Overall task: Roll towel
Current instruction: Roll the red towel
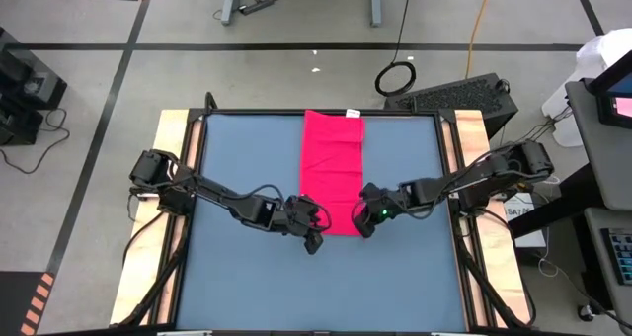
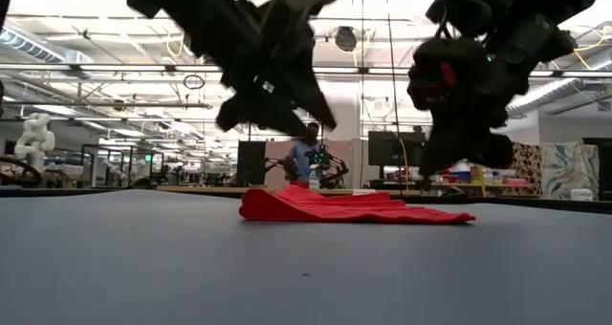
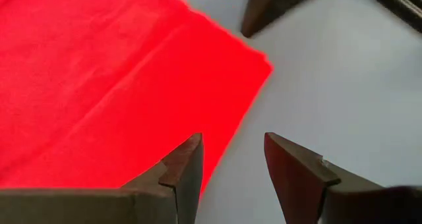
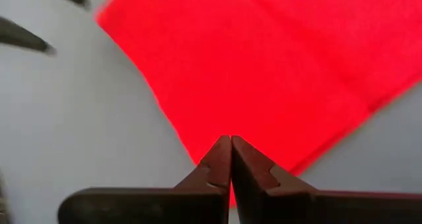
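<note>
Blue tabletop: framed by pale wooden side rails, set on a grey floor with black tape lines; your low view looks past it into a lit workshop where a person stands far behind.

Towel: bright pinkish-red, lying flat as a long narrow strip from the table's far edge toward its middle, slightly right of centre. Small white tag at its far end. In your low view the near end shows shallow folds.

Left gripper: just off the towel's near left corner, over bare blue surface. Your left wrist view shows its fingers spread apart with nothing between them, the towel corner just ahead.

Right gripper: at the towel's near right corner. Your right wrist view shows its fingers pressed together, tips over the red cloth's edge; you cannot tell whether they touch it.
</note>
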